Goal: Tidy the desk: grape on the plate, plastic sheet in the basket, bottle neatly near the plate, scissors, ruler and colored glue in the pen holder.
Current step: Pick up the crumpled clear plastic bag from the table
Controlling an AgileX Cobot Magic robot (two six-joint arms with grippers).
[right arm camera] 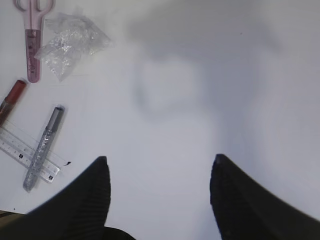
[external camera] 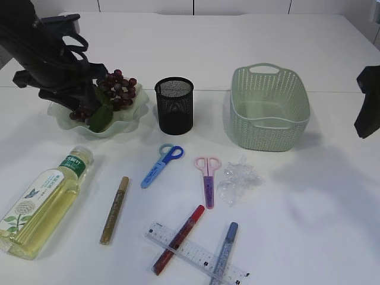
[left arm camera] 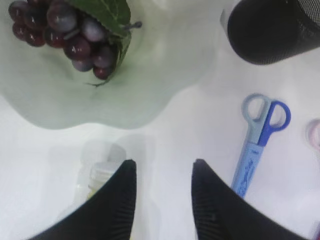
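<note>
The grape bunch (external camera: pixel 116 89) lies on the pale green plate (external camera: pixel 122 127). My left gripper (left arm camera: pixel 162 167) is open and empty, held above the table between the plate's front rim (left arm camera: pixel 90 107) and the cap of the bottle (left arm camera: pixel 100 167). The bottle (external camera: pixel 41 202) lies on its side at the front left. Blue scissors (external camera: pixel 160 165), pink scissors (external camera: pixel 208 178), the crumpled plastic sheet (external camera: pixel 237 181), the ruler (external camera: pixel 196 252) and gold (external camera: pixel 114 209), red (external camera: pixel 178 238) and silver (external camera: pixel 224 252) glue sticks lie on the table. My right gripper (right arm camera: pixel 159 160) is open and empty over bare table at the right.
The black mesh pen holder (external camera: pixel 174 105) stands between the plate and the green basket (external camera: pixel 261 136). The left arm (external camera: pixel 56 65) hangs over the plate's left side. The right arm (external camera: pixel 369 101) is at the right edge.
</note>
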